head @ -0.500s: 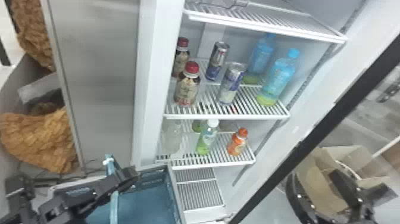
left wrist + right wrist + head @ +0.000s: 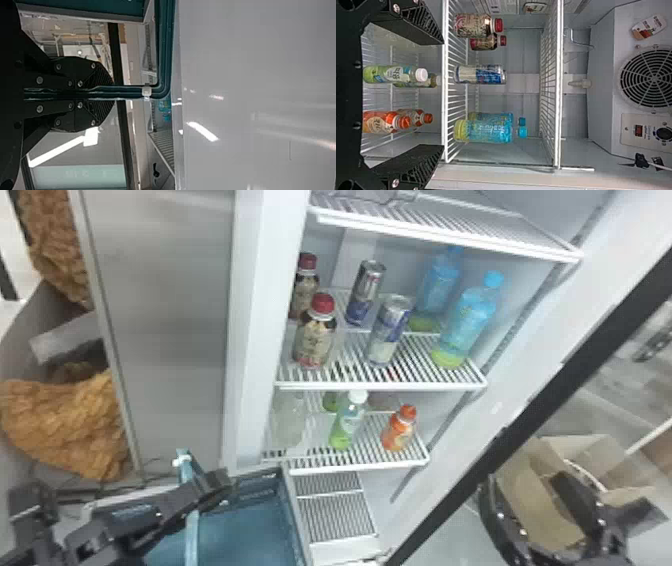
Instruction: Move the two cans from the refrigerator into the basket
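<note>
Two cans stand upright on the fridge's middle shelf in the head view, the front can (image 2: 389, 331) right of and before the back can (image 2: 366, 294). They overlap in the right wrist view, where the nearer can (image 2: 474, 74) appears sideways. My left gripper (image 2: 212, 485) is at the blue basket (image 2: 295, 515); in the left wrist view the left gripper (image 2: 113, 93) is shut on the basket handle (image 2: 130, 92). At lower right is my right gripper (image 2: 565, 500). The right wrist view has the right gripper (image 2: 443, 94) spread open before the shelves, nothing between its fingers.
Red-capped bottles (image 2: 315, 340) flank the cans on the left, blue bottles (image 2: 465, 325) on the right. A green bottle (image 2: 348, 422) and an orange bottle (image 2: 398, 430) stand one shelf below. The open door's dark edge (image 2: 535, 410) slants across the right side.
</note>
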Robot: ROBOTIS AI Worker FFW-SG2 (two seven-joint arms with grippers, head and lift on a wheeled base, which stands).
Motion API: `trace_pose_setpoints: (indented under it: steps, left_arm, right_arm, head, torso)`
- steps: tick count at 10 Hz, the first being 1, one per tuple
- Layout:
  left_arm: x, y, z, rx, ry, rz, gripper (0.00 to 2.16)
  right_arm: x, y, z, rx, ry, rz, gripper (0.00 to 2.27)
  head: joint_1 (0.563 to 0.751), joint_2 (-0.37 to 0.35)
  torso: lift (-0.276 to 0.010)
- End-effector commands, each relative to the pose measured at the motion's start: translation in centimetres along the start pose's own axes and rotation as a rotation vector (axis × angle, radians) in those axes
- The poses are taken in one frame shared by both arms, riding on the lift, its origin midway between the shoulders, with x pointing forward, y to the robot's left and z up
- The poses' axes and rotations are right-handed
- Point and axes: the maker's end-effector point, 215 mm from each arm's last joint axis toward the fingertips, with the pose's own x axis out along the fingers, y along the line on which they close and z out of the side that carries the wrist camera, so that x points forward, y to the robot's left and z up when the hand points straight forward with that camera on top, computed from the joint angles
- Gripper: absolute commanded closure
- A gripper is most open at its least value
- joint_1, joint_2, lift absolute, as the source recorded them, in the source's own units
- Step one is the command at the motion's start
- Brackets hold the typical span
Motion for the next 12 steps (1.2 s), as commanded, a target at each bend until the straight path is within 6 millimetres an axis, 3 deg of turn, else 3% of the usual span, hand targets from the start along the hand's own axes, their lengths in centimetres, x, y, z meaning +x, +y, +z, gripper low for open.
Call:
trace_pose_setpoints:
  steps: [1,4,7,12]
  left_arm:
    - [0.1,-0.1,0.1,0.001,0.0,-0.001,1.19]
    - [0.2,-0.1,0.1,0.003,0.002,-0.002,1.19]
    - [0.5,-0.4,0.2,0.008,0.007,-0.007,1.19]
    - [1.4,-1.2,0.7,0.026,0.011,-0.02,1.19]
  right_arm:
    - [0.3,-0.1,0.1,0.002,-0.008,-0.001,0.11]
    - [1.3,-0.2,-0.6,-0.001,0.003,-0.001,0.11]
    - [3.7,-0.2,-0.4,-0.009,-0.03,-0.003,0.11]
    - [7.3,0.6,-3.4,0.068,-0.037,0.006,0.11]
  head:
    - [0.695,-0.35]
    - [0.695,-0.35]
    - [0.695,-0.35]
    - [0.695,-0.35]
  torso:
    - [-0.031]
    - [-0.031]
    - [-0.031]
    - [-0.031]
